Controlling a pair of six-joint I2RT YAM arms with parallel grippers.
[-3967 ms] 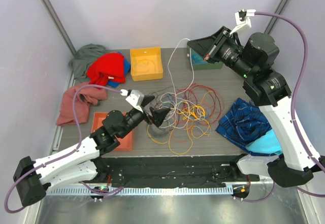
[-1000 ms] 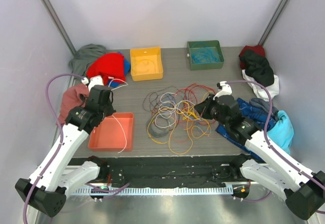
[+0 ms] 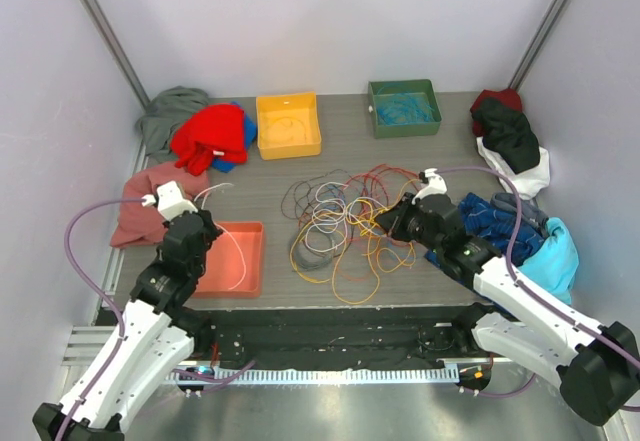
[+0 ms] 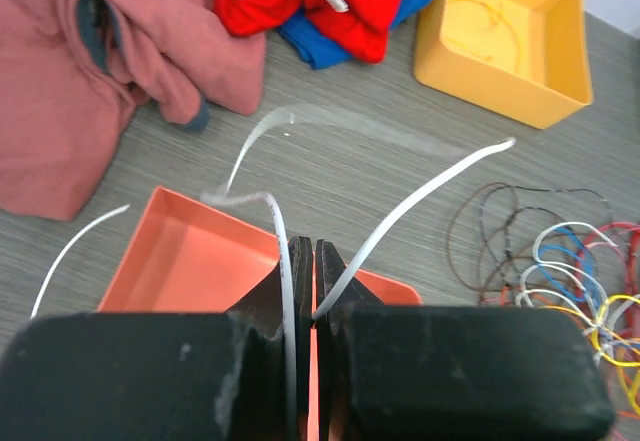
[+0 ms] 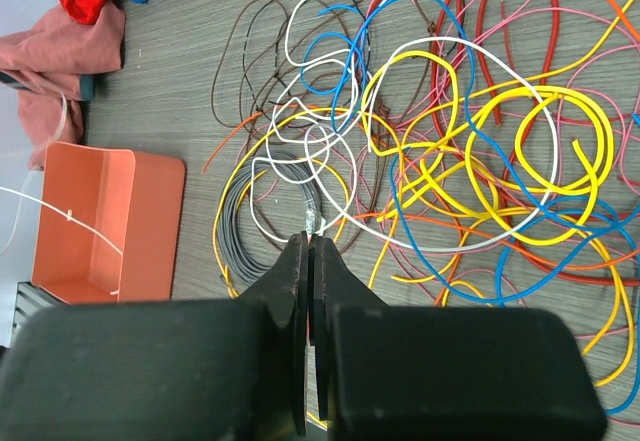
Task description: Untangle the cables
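- Since 1 second earlier, the left gripper [image 4: 308, 251] had drawn back toward the worktop's near-left corner, above the orange tray [image 3: 240, 227].
- Mid-worktop, the cables [image 3: 350, 231] lay tangled in yellow, red, blue, white and grey loops.
- Only the left wrist view showed its jaws clamped on 1 white cable [image 4: 400, 206].
- The right gripper [image 5: 308, 243] was closed, tips touching a white strand [image 5: 311, 211].

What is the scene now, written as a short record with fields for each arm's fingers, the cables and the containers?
Left fingers: shut on a white cable, over the orange tray
Right fingers: shut, tips at a loose white end in the pile; grip unclear
Pile: tangled, mid-table
Yellow bin: holds a thin cable
Green bin: holds blue cables
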